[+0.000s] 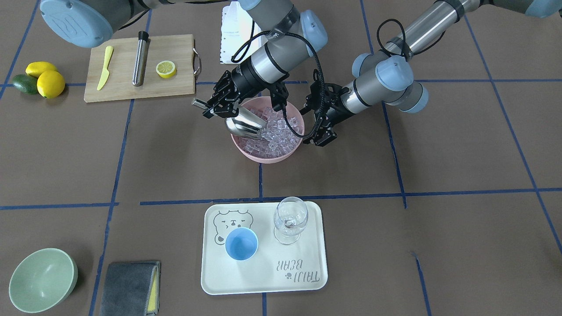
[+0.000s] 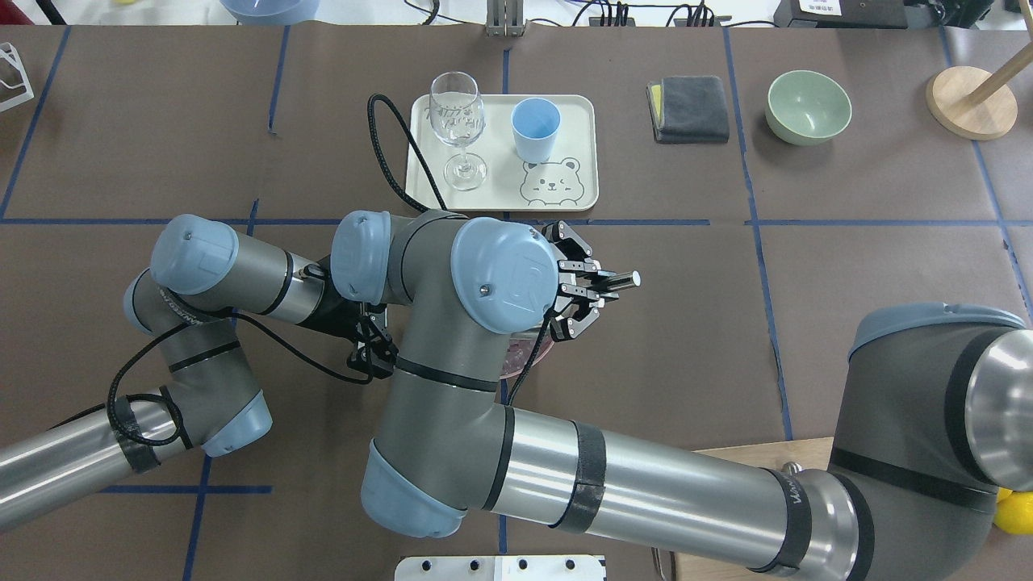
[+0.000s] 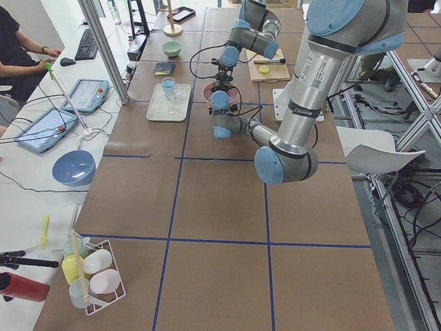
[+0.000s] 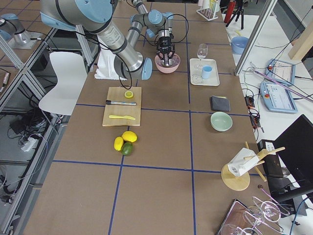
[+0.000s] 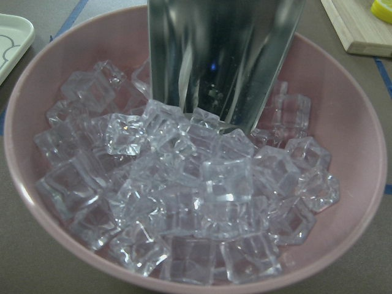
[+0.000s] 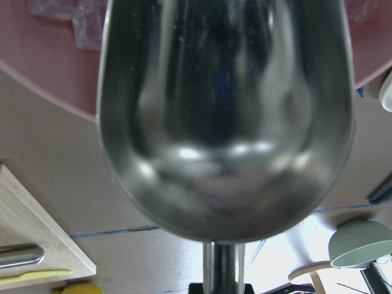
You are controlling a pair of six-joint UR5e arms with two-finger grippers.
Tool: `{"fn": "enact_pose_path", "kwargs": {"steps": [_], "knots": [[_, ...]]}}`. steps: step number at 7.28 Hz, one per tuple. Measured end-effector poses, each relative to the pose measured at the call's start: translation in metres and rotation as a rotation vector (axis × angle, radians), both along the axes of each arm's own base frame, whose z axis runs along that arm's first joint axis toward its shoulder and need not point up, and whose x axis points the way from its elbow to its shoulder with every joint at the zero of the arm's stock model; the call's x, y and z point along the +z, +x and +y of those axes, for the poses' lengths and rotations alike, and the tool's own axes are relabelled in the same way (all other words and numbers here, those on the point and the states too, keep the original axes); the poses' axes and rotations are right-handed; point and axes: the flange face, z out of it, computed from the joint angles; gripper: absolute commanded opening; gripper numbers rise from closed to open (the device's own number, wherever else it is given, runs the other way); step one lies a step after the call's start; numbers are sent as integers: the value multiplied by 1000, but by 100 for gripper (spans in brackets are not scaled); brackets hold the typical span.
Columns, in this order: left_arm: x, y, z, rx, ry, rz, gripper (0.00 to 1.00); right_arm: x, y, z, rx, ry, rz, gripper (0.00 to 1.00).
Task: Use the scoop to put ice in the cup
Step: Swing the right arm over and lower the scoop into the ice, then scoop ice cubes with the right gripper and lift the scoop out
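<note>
Scoop (image 1: 244,125) mouth-down in ice (image 1: 281,131), right end effector (image 1: 214,105) on its handle.

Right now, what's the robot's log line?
right fingers: shut on silver metal scoop | scoop: tip in clear ice cubes, pink bowl | light-blue cup: empty

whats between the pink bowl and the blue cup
In the front-facing view, only bare table, a blue tape line and the tray rim lie between the pink bowl and the cup.
</note>
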Motion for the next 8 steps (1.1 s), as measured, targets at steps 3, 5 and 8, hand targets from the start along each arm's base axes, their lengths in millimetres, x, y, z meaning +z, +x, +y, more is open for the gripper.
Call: {"fn": "enact_pose_path", "kwargs": {"steps": [3, 5, 8], "knots": [[1, 0, 0, 1, -1, -1, 100, 31, 11, 3, 2, 49, -120, 0], [1, 0, 0, 0, -1, -2, 100, 44, 27, 9, 4, 74, -192, 0], [0, -1, -1, -2, 1, 2, 100, 61, 29, 3, 16, 109, -316, 0]]}}
